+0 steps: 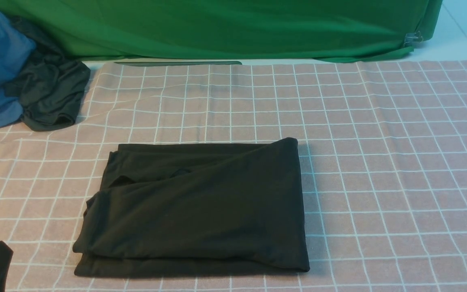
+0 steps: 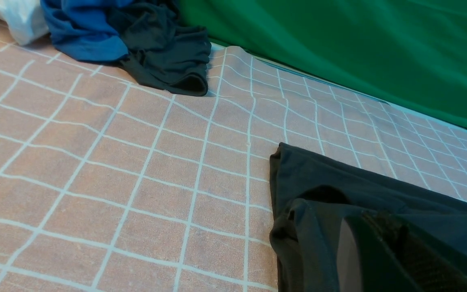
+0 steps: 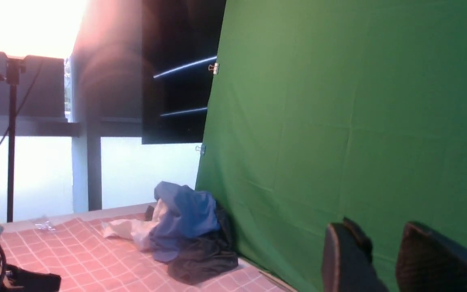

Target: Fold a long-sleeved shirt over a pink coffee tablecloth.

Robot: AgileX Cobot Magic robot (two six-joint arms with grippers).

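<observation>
Left pincer [image 2: 395, 259] (shut) beside folded long-sleeved shirt [image 1: 201, 207]; apart.

My front view is evenly lit and sharp, the shirt [image 1: 195, 207] casting a faint shadow rightward. My right wrist view is soft, with window [image 3: 26, 28] glare blown out.

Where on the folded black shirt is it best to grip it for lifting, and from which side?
Probably the long-sleeved shirt at its near-left corner, coming from the robot's left: there the layers end in loose stacked edges, whereas the right side is a closed fold.
</observation>
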